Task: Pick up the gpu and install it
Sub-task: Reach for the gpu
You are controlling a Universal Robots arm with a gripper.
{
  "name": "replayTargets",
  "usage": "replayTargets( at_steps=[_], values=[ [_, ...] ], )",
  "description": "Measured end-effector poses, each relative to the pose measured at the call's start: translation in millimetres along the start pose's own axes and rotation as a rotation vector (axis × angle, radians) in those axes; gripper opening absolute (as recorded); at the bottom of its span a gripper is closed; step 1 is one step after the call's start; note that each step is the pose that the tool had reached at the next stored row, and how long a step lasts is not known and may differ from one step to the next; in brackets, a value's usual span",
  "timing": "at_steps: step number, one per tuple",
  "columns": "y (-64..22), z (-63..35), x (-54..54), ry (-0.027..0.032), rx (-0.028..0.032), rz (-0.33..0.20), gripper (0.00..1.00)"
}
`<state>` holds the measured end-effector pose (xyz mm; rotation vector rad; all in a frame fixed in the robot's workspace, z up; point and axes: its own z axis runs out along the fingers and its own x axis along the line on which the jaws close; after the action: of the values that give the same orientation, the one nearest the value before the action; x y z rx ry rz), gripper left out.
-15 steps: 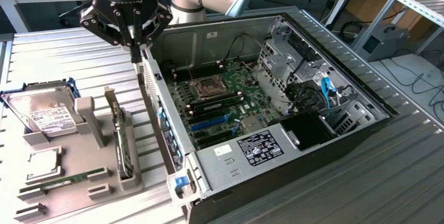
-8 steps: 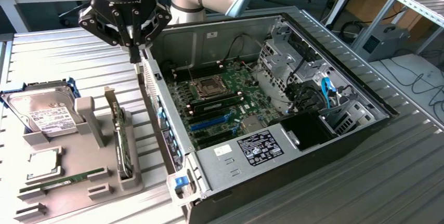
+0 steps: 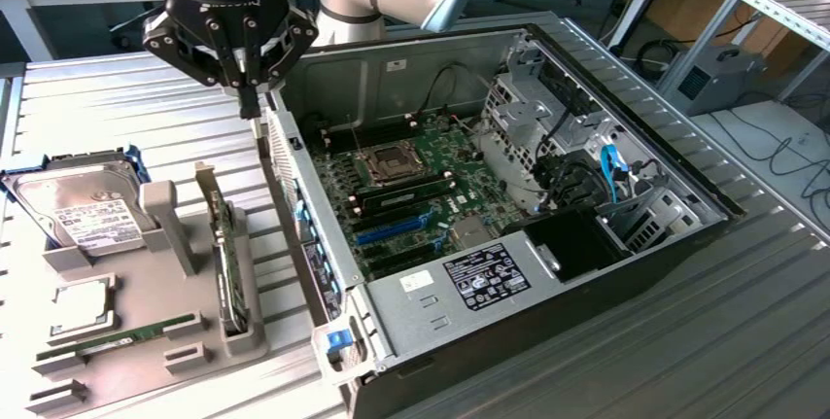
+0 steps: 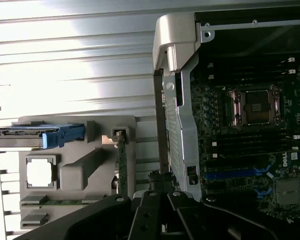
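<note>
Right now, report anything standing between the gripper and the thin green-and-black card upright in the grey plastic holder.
Nothing visible does. The gripper hangs apart from the gpu, whose top edge stands uncovered in the grey holder. The open case's metal wall runs beside that path, not across it.

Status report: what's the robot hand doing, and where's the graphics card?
Hand shut, empty, by case wall. gpu upright in grey rack, untouched. Nothing over it.

No text fully legible. White label [image 3: 93,223] on hard drive [image 3: 52,191]: print too small to read. Black-and-white sticker [image 3: 487,278] on power supply [image 3: 412,310]: round marks, wording unreadable. White lettering [image 4: 285,159] on motherboard [image 4: 250,145]: not decipherable.
</note>
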<state>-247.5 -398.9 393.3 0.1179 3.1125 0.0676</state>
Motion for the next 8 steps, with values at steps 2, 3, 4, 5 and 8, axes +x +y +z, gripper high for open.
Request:
replayTargets(
  at_steps=[2, 3, 4, 5, 8],
  values=[
    [0.0, 0.0, 0.5, 0.0000, 0.0000, 0.000, 0.11],
    [0.0, 0.0, 0.7, 0.0000, 0.0000, 0.000, 0.11],
    [-0.1, 0.0, 0.9, 0.0000, 0.0001, 0.000, 0.11],
    [-0.1, 0.0, 1.2, 0.0000, 0.0000, 0.000, 0.11],
    [-0.2, 0.0, 2.3, 0.0000, 0.0000, 0.000, 0.11]
  ],
)
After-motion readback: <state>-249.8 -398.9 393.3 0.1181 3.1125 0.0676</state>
